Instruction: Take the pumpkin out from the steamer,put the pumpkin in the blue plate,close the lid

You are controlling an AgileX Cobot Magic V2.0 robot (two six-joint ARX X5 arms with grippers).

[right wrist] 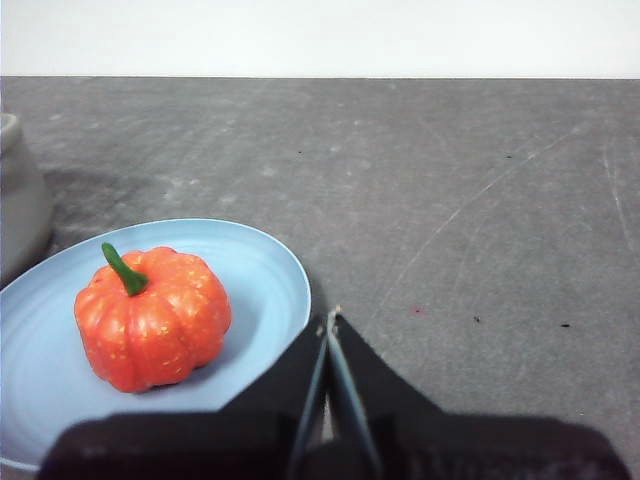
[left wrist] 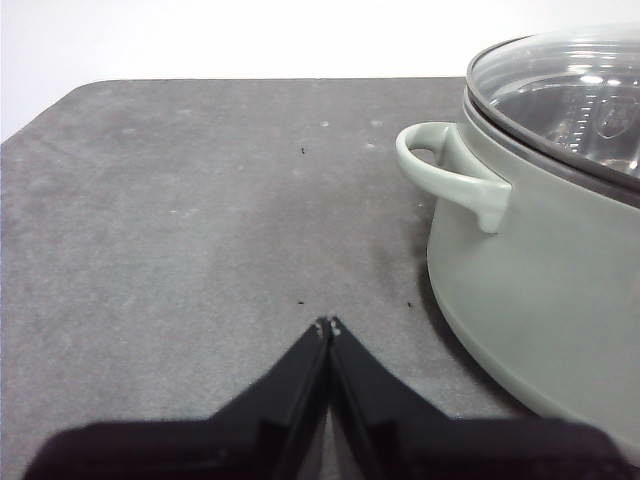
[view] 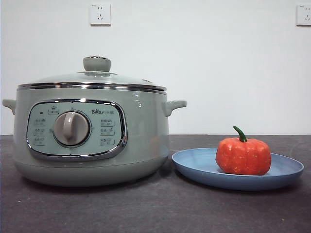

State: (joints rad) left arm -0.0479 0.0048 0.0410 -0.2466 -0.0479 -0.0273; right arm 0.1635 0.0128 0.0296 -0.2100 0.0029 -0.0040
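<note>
The pumpkin (view: 243, 156) sits upright in the blue plate (view: 194, 165), its green stem curling toward eleven o'clock. At the plate's nine o'clock in the front view stands the steamer (view: 141, 145), the lid (view: 97, 77) seated on its rim. The left gripper (left wrist: 327, 325) hangs beside the steamer, jaws pressed together; the right gripper (right wrist: 328, 322) waits by the plate, jaws likewise closed, holding nothing.

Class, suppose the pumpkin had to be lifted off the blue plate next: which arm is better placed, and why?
Right. The right claw sits beside the blue plate holding the pumpkin. The left claw is near the steamer, whose lid is on.
</note>
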